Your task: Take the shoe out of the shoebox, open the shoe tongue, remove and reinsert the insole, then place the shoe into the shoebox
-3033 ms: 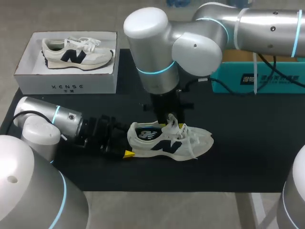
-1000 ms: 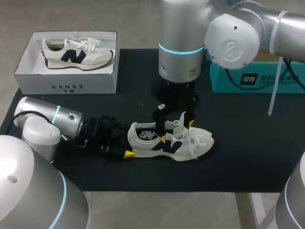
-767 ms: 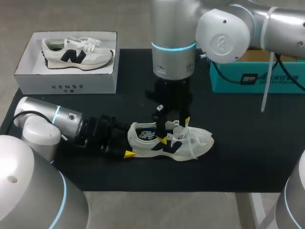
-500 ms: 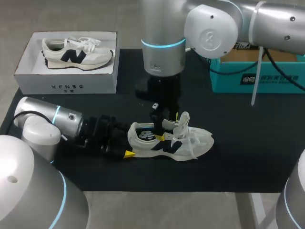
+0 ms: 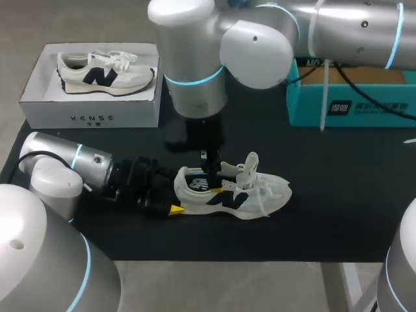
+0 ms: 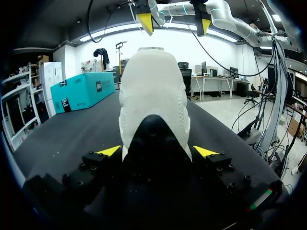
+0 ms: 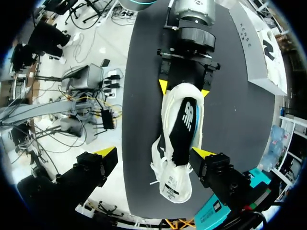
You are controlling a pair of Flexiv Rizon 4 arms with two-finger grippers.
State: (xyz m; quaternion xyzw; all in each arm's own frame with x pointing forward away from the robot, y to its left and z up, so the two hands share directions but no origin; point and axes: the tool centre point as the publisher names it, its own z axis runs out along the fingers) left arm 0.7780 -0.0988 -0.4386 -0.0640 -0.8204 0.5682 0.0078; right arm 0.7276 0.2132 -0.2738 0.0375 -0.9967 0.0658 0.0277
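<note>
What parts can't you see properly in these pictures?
Right gripper: in the head view, its own arm covers the top of it.
Insole: in the left wrist view, the heel of the shoe blocks it, and the toe too.
Left gripper: in the head view, the shoe hides its far fingertip.

Head view high behind, down on table (image 5: 338, 195), left wrist view close at shoe (image 6: 152, 91) heel, right wrist view above, shoe shared.

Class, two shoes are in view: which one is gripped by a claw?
The shoe on the table, its heel clamped by the left claw; the other shoe lies untouched in the white shoebox.
</note>
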